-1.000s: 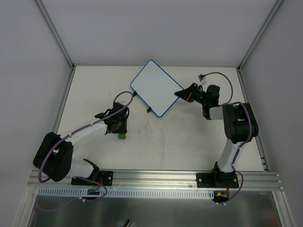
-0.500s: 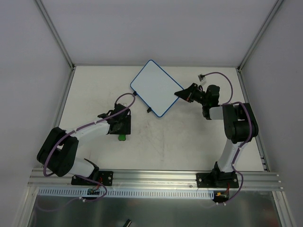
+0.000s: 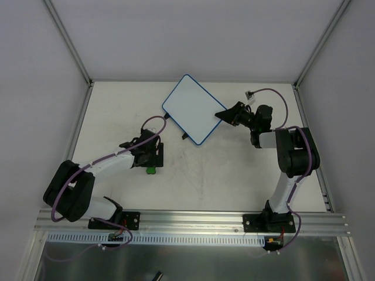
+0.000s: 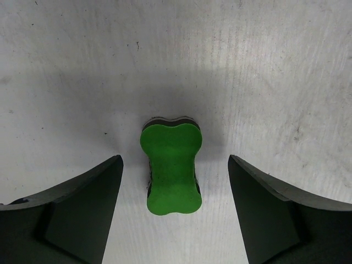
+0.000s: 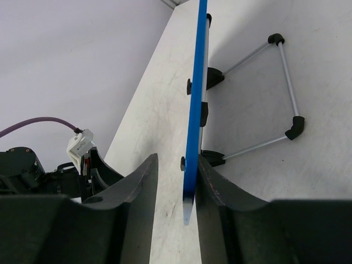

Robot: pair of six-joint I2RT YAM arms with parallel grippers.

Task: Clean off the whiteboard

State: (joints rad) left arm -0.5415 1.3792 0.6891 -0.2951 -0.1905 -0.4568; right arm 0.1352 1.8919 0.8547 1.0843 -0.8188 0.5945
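The whiteboard [image 3: 192, 109], white with a thin blue rim, stands tilted at the back middle of the table; its face shows plain white from above. In the right wrist view it appears edge-on as a blue strip [image 5: 195, 104], with its wire stand [image 5: 287, 82] behind it. My right gripper [image 5: 176, 165] straddles the board's right corner with its jaws parted: the left finger stands clear of the rim and the right finger [image 5: 220, 209] lies against its back. A green eraser [image 4: 171, 165] lies on the table between the wide-open fingers of my left gripper [image 4: 175, 160], touching neither.
Grey enclosure walls [image 3: 35, 70] ring the off-white table on three sides. An aluminium rail [image 3: 193, 219] with both arm bases runs along the near edge. The right arm's purple cable [image 3: 275, 93] loops above its wrist.
My left gripper has opened and let go of the green eraser, which now lies on the table. The right gripper's jaws still straddle the whiteboard's corner. The board has not moved.
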